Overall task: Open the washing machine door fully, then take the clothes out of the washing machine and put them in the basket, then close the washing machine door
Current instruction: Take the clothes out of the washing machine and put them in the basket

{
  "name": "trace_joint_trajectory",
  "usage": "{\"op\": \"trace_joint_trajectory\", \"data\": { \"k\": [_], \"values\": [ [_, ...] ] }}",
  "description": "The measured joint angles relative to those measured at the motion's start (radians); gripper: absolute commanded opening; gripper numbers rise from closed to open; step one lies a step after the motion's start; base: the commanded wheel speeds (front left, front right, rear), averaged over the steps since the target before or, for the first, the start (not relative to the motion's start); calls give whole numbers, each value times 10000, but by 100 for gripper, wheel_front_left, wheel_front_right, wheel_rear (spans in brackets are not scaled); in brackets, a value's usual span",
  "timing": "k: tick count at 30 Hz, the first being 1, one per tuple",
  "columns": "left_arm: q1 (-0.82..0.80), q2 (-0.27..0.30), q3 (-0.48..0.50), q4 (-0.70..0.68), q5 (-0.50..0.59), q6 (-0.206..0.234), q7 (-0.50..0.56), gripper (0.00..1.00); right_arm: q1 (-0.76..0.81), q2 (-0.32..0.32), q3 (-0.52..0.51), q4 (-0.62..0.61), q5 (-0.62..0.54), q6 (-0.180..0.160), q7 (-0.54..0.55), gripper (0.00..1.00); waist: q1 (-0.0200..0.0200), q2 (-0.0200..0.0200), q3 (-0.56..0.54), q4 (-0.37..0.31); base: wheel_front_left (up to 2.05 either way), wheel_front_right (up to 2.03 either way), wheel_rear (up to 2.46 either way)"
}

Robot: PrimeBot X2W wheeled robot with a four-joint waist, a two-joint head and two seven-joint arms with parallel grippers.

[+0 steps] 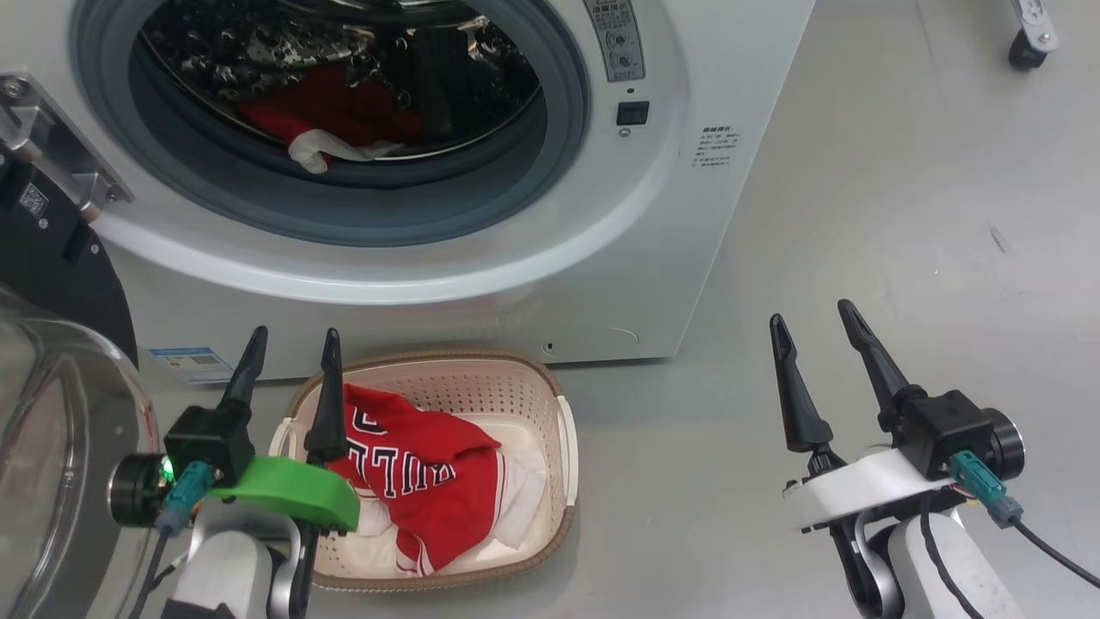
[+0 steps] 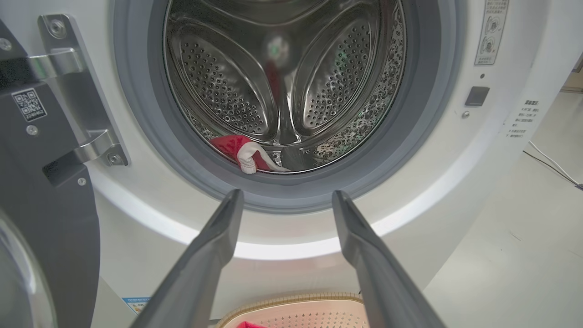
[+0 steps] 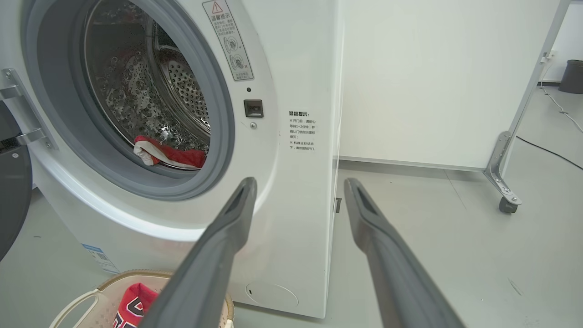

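The white washing machine (image 1: 533,284) stands open, its black door (image 1: 60,284) with the glass bowl swung out to the left. A red garment with white trim (image 1: 335,116) lies at the drum's bottom front (image 2: 241,148) (image 3: 168,155). The cream basket (image 1: 563,430) sits on the floor before the machine and holds a red lettered jersey (image 1: 430,481) over white fabric. My left gripper (image 1: 292,340) is open and empty above the basket's left end, fingers pointing at the machine. My right gripper (image 1: 812,314) is open and empty over bare floor to the right.
The door hinge bracket (image 2: 73,91) stands at the opening's left. Grey floor spreads to the right of the machine. A white partition on castors (image 3: 505,205) stands behind to the right, with a cable (image 3: 546,152) on the floor and a dark bin (image 3: 573,75) far back.
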Motion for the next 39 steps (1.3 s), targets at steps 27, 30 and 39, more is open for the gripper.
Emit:
{"op": "trace_joint_trajectory", "data": {
  "k": [27,30,39],
  "values": [
    [2708,19,-552,-1626,4,410,144,100,1507,73,42,19,15,-23,2,100,0,0,-1592,118,0,0,0],
    [2842,27,-568,-1772,6,449,224,100,1535,81,46,-13,15,-25,2,100,0,0,-1632,96,0,0,0],
    [3107,33,-602,-2138,25,541,378,100,1673,102,46,-77,15,-29,2,100,0,0,-1696,51,0,0,0]
  ]
}}
